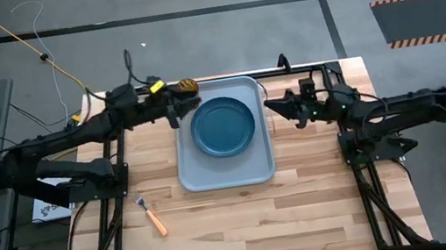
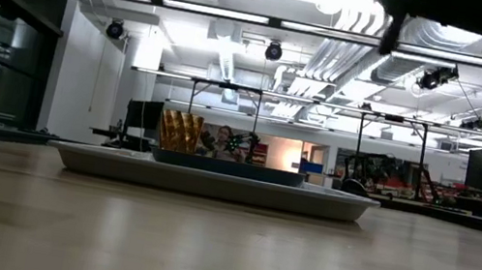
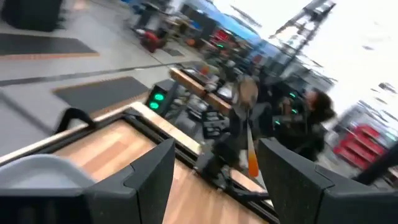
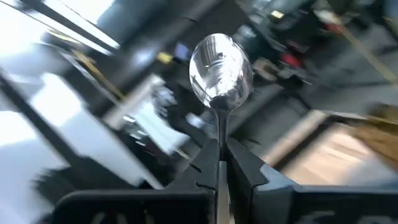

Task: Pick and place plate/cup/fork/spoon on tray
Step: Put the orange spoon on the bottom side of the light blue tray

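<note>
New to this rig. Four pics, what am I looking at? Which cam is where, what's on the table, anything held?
Two dark robot arms work at a wooden table. The high view looks straight down, the low view looks level across the tabletop, and each wrist view looks past that arm's own fingers. The pale tray holds the blue plate. The amber cup stands at the tray's far left corner, with the left gripper, open and empty, beside it. The fork lies on the bare wood, nearer the front on the left. The right gripper, hovering just right of the tray, is shut on the spoon, bowl pointing outward.
</note>
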You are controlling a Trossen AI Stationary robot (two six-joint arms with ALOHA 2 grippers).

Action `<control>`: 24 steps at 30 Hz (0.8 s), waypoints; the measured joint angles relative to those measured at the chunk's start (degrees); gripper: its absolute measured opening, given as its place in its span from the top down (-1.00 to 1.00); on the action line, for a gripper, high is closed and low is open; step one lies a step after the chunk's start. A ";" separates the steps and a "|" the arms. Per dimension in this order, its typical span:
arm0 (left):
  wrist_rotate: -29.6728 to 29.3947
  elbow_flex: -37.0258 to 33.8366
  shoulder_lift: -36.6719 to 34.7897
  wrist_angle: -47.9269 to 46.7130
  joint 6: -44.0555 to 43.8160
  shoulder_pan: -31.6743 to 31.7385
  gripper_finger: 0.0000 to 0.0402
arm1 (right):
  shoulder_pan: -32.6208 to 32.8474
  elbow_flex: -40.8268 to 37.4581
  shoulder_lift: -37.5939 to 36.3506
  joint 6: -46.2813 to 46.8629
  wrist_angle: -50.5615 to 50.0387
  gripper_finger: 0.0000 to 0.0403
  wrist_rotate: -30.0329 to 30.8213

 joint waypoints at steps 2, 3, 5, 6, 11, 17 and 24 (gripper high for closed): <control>1.72 0.01 2.93 5.54 2.98 -1.65 -0.10 | 1.56 0.00 3.68 1.59 8.13 0.99 -1.48; 2.35 0.01 4.46 8.22 5.20 -2.53 -0.10 | 2.30 0.00 5.50 2.58 11.87 1.00 -2.40; 2.55 0.01 7.44 13.33 10.64 -4.34 -0.10 | 3.68 0.00 8.86 4.72 17.68 1.00 -4.46; 2.53 0.01 8.70 15.56 13.60 -5.20 -0.10 | 4.28 0.00 10.13 5.97 19.28 1.00 -5.39; 2.30 0.28 12.31 18.91 25.27 -7.98 -0.10 | 7.24 2.19 14.74 10.47 16.80 1.00 -7.75; 0.84 1.61 14.07 17.20 39.71 -11.04 -0.10 | 9.22 8.18 18.68 11.90 6.74 1.00 -13.05; -1.60 2.37 14.18 12.12 48.70 -14.15 -0.10 | 9.34 11.28 19.59 12.28 2.23 1.00 -15.07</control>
